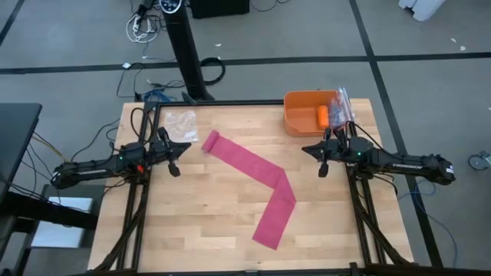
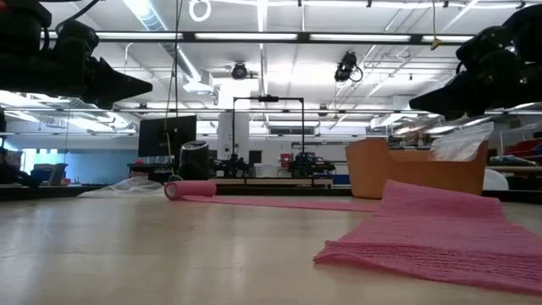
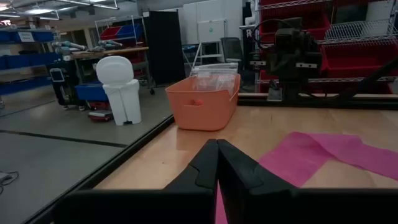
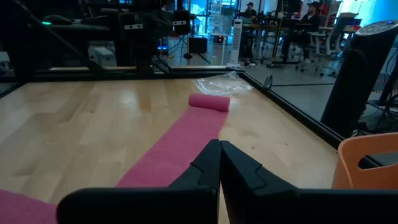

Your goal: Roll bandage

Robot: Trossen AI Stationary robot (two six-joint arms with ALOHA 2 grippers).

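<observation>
The magenta-pink bandage (image 1: 257,182) lies flat on the wooden table as a long band bent at an angle. Its far left end is rolled into a small cylinder (image 1: 212,141), which also shows in the right wrist view (image 4: 209,102) and the low view (image 2: 190,190). Its other end (image 1: 272,230) lies toward the table's near edge. My left gripper (image 1: 175,170) hovers shut at the table's left side, left of the roll; its fingertips (image 3: 217,146) meet. My right gripper (image 1: 323,170) hovers shut at the right side, right of the band; its fingertips (image 4: 219,146) meet. Neither touches anything.
An orange bin (image 1: 311,113) holding a small orange roll (image 1: 323,116) and a clear plastic bag (image 1: 341,103) stands at the far right corner. Another clear crinkly bag (image 1: 181,121) lies at the far left. Bare wood shows along the table's near left part (image 1: 184,222).
</observation>
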